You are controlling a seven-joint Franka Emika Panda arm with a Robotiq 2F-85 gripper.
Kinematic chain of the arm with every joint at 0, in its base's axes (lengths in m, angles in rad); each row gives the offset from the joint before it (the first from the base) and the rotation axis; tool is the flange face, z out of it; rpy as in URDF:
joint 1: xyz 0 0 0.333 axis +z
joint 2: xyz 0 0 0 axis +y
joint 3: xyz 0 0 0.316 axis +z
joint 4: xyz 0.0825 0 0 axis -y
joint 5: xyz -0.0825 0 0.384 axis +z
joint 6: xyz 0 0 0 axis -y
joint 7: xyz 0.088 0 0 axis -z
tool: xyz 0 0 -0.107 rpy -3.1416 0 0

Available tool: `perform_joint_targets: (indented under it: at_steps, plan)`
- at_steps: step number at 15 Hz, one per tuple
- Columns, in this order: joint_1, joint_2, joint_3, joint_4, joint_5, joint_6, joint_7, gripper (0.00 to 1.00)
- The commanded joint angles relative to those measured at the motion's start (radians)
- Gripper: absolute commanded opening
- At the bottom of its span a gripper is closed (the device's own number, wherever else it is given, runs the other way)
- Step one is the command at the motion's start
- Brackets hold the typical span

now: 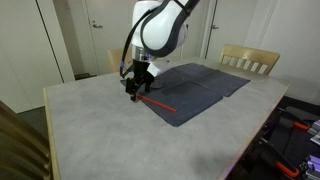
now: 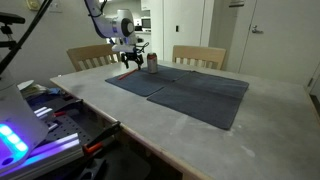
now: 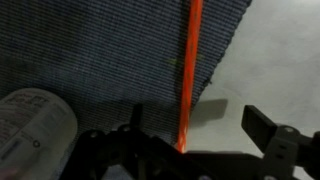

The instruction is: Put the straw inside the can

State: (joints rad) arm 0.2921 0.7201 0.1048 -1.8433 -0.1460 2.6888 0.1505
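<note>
- Gripper [image 1: 135,88] is low over the table [image 1: 90,135], right at the near edge of the dark blue cloth [image 1: 205,82].
- In this exterior view the straw [image 1: 158,103] shows clearly: a red-orange line lying flat, running from under the gripper toward 4 o'clock.
- I cannot pick out the can from this side; the arm and gripper block that spot.
- From the opposite exterior camera, there it is: the can [image 2: 152,62] stands on the cloth at 3 o'clock of the gripper [image 2: 131,60], just beside it and not touching.
- Here the straw is thin but visible, so this outside camera shows a piece that its partner does not.
- Two wooden chairs [image 2: 200,55] sit behind the table on that side.
- The wrist view settles the grip. The fingers [image 3: 268,135] are spread wide, and the gripper [image 3: 195,130] straddles the straw's near end with nothing pinched.
- The straw [image 3: 190,70] runs from 12 o'clock straight down to 6 o'clock, closer to the finger on the can's side, with daylight on both sides.
- The straw's lower end lies right at the cloth's border, where bare tabletop opens up toward 3 o'clock.
- The can [image 3: 35,120] fills the 8 o'clock corner of the wrist view, pale with printed text, apart from the straw.
- The straw is on the cloth and outside the can.
</note>
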Motion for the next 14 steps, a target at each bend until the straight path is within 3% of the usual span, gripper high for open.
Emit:
perform_joint_targets:
  at_steps: [1, 14]
  plan:
    - [0.031, 0.057, -0.039, 0.052, 0.014, 0.024, 0.039, 1.0]
    - [0.064, 0.054, -0.068, 0.118, 0.008, -0.038, 0.082, 1.0]
